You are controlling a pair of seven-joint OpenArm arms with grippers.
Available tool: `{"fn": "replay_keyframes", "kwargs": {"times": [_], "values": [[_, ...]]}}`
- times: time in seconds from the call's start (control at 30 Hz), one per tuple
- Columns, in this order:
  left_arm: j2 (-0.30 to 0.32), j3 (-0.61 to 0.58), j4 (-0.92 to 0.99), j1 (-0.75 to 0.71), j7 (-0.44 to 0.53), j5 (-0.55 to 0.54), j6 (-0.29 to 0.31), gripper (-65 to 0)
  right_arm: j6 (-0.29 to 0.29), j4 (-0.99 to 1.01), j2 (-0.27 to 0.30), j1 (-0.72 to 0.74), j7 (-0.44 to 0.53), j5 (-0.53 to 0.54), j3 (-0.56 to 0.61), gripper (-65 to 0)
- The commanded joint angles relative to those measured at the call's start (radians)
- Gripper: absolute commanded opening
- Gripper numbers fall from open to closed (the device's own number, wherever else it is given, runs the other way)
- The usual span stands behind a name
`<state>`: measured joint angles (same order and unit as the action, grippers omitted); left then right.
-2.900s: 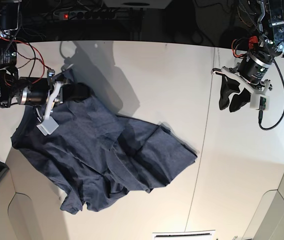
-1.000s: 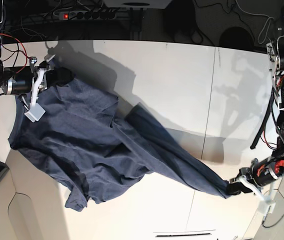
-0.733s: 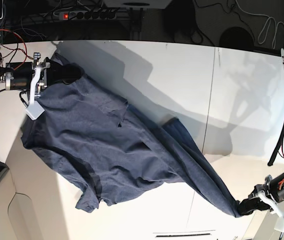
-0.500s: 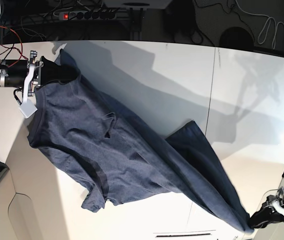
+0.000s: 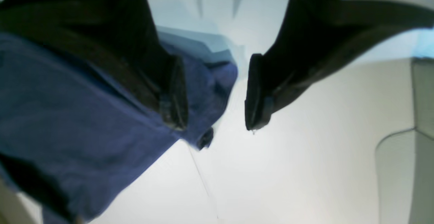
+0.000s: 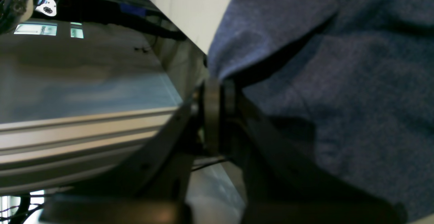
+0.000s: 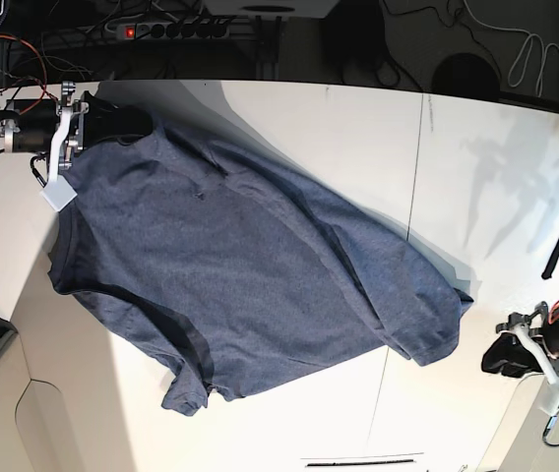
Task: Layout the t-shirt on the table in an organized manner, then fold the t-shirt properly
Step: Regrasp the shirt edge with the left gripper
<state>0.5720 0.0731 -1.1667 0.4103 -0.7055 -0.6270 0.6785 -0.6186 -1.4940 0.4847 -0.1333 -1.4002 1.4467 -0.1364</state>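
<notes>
1. The t-shirt (image 7: pixel 250 275) lies spread across the left and middle of the white bench (image 7: pixel 358 128), plain dark heathered side up; no lettering shows.

2. Its upper corner sits at the bench's far-left back edge, and the fabric runs diagonally down to a corner near the thin dark seam (image 7: pixel 407 246) that crosses the bench.

3. One sleeve (image 7: pixel 186 393) pokes out at the lower left, its hem slightly curled. A few soft wrinkles show near the top — and a long diagonal fold runs from the held corner towards the lower right.

4. The right gripper (image 7: pixel 88 123) is at the shirt's upper corner; its jaws are pressed together, pinching a fold of the cloth — the right wrist view shows fabric (image 6: pixel 305 47) bunched right at the fingertips (image 6: pixel 212 108).

5. The left gripper (image 7: pixel 511 356) sits near the bench's front-right edge, just beside the shirt's lower-right corner but apart from it in the base view.

6. In the left wrist view its jaws stand spread, with a corner of the cloth and some bare bench showing between them; blue cloth (image 5: pixel 84 115) lies behind and beside one finger (image 5: pixel 173 95), not gripped.
</notes>
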Motion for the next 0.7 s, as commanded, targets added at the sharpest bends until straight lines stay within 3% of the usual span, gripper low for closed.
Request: {"fn": "replay_keyframes", "kwargs": {"times": [0.0,0.2,0.47,0.67], "values": [[0.002,-0.005,-0.016,0.033,0.053,0.006,-0.015,-34.1,-0.007,-0.015,0.018,0.008,0.004,0.027,-0.009,-65.0],[-0.084,-0.169,0.043,0.092,0.188,0.238,-0.156,-34.1,-0.007,-0.015,0.016,0.008,0.004,0.027,-0.009,-65.0],[-0.251,-0.409,0.356,0.261,0.282,0.470,-0.292,-34.1,-0.007,-0.015,0.016,0.008,0.004,0.025,-0.009,-65.0],[-0.323,-0.477,0.611,0.362,0.392,0.614,-0.430,-35.2,-0.007,-0.015,0.016,0.003,0.004,0.014,-0.009,-65.0]]}}
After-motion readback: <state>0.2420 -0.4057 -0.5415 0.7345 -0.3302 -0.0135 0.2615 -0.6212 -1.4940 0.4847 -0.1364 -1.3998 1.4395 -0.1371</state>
